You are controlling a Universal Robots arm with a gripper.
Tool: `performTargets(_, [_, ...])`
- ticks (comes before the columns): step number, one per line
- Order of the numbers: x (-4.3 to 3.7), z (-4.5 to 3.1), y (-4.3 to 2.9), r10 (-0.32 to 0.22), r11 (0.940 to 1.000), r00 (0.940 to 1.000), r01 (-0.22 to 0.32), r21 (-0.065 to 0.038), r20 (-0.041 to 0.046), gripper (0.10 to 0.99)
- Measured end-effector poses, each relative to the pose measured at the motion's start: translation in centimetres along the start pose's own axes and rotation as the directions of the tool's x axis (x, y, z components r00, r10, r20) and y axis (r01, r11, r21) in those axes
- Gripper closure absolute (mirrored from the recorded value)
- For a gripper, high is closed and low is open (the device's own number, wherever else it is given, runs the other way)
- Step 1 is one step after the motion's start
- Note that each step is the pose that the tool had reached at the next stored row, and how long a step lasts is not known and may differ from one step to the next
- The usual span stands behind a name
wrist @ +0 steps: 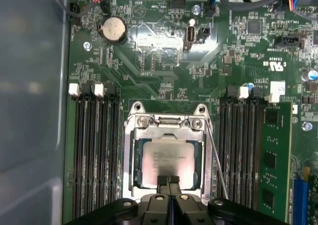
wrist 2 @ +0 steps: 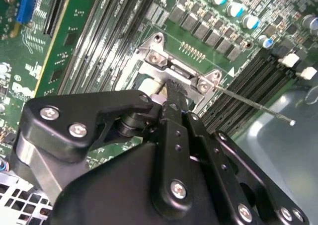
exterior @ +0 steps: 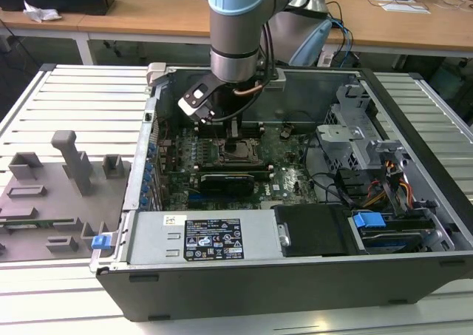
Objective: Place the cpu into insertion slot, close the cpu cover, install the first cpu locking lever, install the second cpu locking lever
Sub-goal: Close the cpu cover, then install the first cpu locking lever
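The claw [wrist: 168, 179], clenched empty, seems to rest on the cover [wrist: 133, 160] edge, cpu [wrist: 166, 158] just ahead. Press straight down, off the cpu.

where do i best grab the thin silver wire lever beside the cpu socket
Probably near its free end, far from the hinged corner. The thin silver wire lever is a slim straight rod running between the silver metal cover frame and long black memory slots, so come from above, pinching across it.

Matt metal cpu [wrist: 166, 158], shiny metal cpu cover [wrist: 133, 160], glossy motherboard [wrist: 159, 76]
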State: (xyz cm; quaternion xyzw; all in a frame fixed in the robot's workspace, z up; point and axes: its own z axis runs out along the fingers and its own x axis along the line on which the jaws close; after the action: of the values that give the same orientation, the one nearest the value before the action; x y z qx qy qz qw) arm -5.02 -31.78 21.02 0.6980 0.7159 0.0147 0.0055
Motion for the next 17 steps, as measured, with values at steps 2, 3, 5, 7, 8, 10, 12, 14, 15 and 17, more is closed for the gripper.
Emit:
performTargets(2, [-0.01,0.01,0.48,0.0,1.0,1.0,0.0,0.0,0.0,0.98])
performTargets(3, [-0.02,0.02,0.72,0.0,1.0,1.0,0.0,0.0,-0.0001,0.98])
performTargets(5, [-0.02,0.03,0.87,0.0,1.0,1.0,0.0,0.0,-0.0001,0.98])
performTargets(7, [-0.02,0.02,0.88,0.0,1.0,1.0,0.0,0.0,0.0,0.98])
performTargets(8, [-0.02,0.03,0.88,0.0,1.0,1.0,0.0,0.0,0.0,0.98])
performTargets(10, [-0.02,0.03,0.89,0.0,1.0,1.0,0.0,0.0,0.0,0.98])
performTargets(12, [-0.02,0.03,0.9,0.0,1.0,1.0,0.0,0.0,-0.0001,0.98])
performTargets(14, [-0.02,0.02,0.9,0.0,1.0,1.0,0.0,0.0,-0.0001,0.98])
performTargets(15, [-0.02,0.0,0.9,0.0,1.0,1.0,0.0,0.0,0.0,0.98])
performTargets(17, [-0.02,-0.01,0.9,0.0,1.0,1.0,0.0,0.0,-0.0001,0.98])
